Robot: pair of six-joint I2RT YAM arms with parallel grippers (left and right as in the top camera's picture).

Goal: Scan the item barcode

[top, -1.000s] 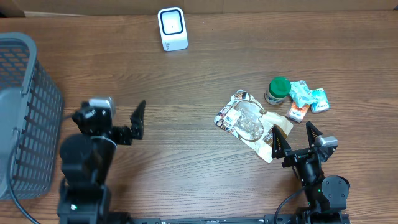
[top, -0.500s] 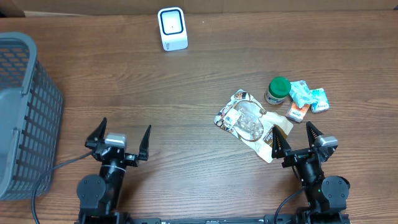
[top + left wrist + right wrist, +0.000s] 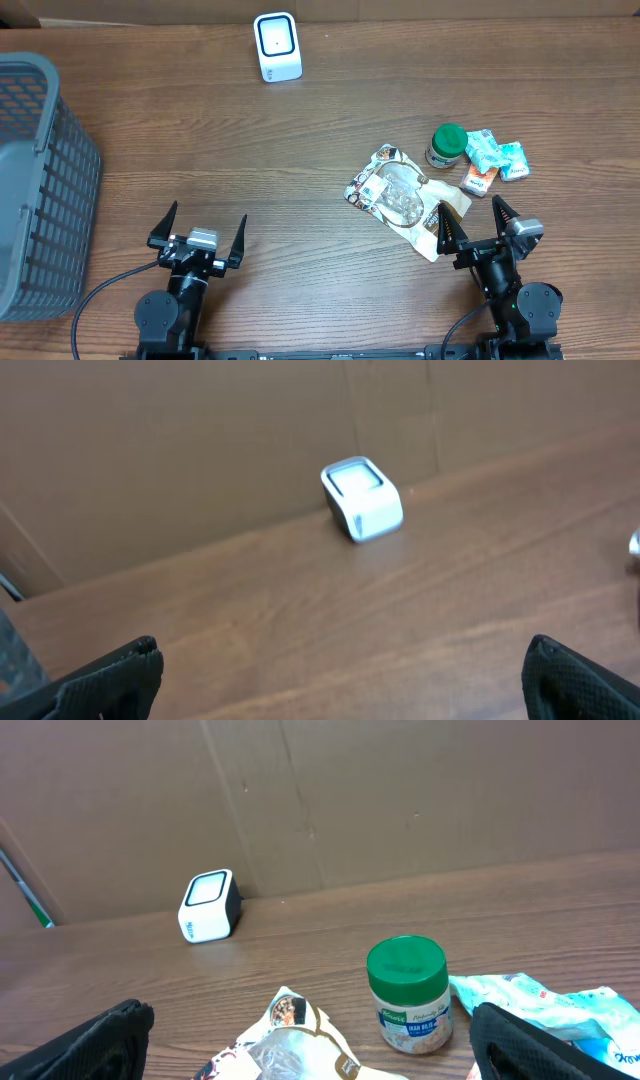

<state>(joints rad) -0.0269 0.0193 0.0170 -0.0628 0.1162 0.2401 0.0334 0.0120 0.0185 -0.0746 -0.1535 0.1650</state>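
At the lower right of the overhead frame, the snack pouch [image 3: 400, 195] lies flat, one corner hidden behind the right gripper [image 3: 469, 214], jaws wide, holding nothing. Left gripper [image 3: 206, 222], lower left, gapes empty too. Basket [image 3: 40, 170] is cut off at the left edge. Green-lidded jar [image 3: 405, 995] has a blue label, print too small to read. Scanner [image 3: 277, 46] sits top center.

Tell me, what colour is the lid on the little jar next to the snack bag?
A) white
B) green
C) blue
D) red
B: the jar beside the snack bag has a green lid, seen from overhead and from the right wrist.
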